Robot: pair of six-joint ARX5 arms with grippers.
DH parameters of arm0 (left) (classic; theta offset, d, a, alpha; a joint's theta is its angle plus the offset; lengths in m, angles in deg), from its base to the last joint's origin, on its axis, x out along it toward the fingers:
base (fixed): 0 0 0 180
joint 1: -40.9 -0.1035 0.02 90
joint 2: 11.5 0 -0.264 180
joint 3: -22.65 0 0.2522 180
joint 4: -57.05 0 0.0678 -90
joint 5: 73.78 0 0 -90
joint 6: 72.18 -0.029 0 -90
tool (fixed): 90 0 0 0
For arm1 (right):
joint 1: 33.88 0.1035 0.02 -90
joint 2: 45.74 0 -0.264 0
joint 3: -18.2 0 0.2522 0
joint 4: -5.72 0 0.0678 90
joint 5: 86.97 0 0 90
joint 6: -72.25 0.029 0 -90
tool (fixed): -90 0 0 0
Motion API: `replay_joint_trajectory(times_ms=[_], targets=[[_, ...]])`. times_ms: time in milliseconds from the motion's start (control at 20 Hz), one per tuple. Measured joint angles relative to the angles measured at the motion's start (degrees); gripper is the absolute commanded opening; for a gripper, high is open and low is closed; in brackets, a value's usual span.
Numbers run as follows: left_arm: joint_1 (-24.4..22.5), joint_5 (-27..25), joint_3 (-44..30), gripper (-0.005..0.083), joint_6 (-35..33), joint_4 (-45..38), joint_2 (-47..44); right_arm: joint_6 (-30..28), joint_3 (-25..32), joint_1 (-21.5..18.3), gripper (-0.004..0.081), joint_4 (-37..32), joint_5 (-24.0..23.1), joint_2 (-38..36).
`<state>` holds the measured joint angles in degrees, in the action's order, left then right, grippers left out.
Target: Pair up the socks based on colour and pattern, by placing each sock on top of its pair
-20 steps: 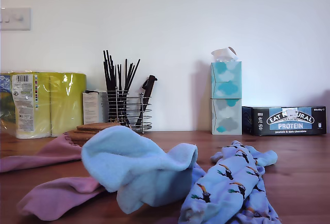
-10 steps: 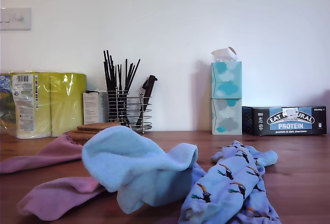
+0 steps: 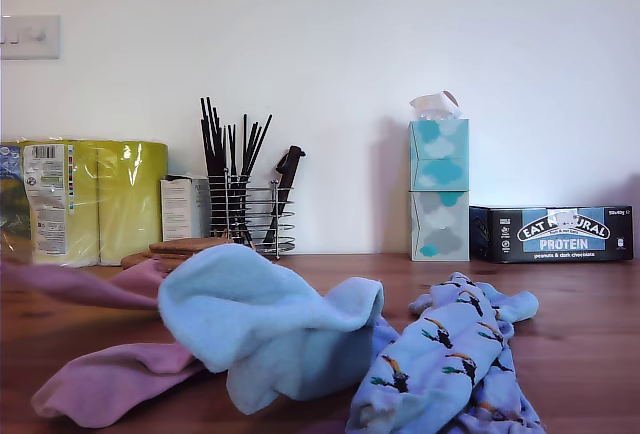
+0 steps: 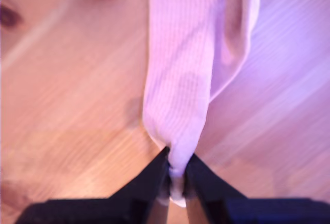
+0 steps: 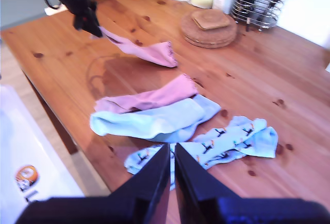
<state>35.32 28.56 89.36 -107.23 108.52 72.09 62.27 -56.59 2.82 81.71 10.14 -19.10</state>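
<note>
My first gripper [image 4: 176, 176] is shut on the end of a pink sock [image 4: 185, 79], which hangs from it above the wooden table [image 4: 67, 105]. From high above, the second wrist view shows that first gripper [image 5: 83, 13] holding the pink sock [image 5: 143, 51] slanted over the table. A second pink sock [image 5: 149, 97] lies flat against a plain light blue sock [image 5: 154, 123], with toucan-print socks [image 5: 221, 144] beside them. My second gripper [image 5: 171, 177] is shut and empty, well above the socks. In the exterior view the lifted pink sock [image 3: 75, 284] is blurred; neither gripper shows there.
Round cork coasters [image 5: 209, 28] and a wire rack of utensils [image 3: 245, 209] stand at the back. Yellow-wrapped rolls [image 3: 90, 199], a tissue box stack [image 3: 438, 189] and a protein bar box [image 3: 560, 234] line the wall. The table edge [image 5: 56, 126] drops beside a white object [image 5: 26, 152].
The far pink sock's end at the exterior view's left has risen off the table and now looks blurred. The other socks have not moved.
</note>
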Motion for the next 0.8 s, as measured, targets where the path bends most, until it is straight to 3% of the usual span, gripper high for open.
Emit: replay_joint_trajectory(times_ms=[150, 300, 500, 650, 800], targets=[[4.15, 3.15, 0.00, -0.0024, 11.65, 3.15, -3.04, -1.73, 0.00, 0.00, -0.0013, 0.00, -0.28, 0.00], [9.07, 7.26, 0.00, -0.0024, 29.44, 4.44, -3.23, -1.92, 0.00, 0.00, -0.0013, 0.00, -0.66, 0.00], [13.46, 16.09, 0.00, -0.0024, 47.36, -0.55, -3.23, -1.92, 0.00, 0.00, -0.0013, 0.00, -0.68, 0.00], [14.62, 21.90, 0.07, -0.0024, 51.36, -3.98, -3.23, -1.92, 0.00, 0.02, -0.0013, 0.04, -0.68, 0.00], [17.31, 22.64, 0.09, -0.0024, 50.62, -0.72, -3.23, -1.92, 0.00, 0.13, -0.0013, 0.44, -0.68, 0.00]])
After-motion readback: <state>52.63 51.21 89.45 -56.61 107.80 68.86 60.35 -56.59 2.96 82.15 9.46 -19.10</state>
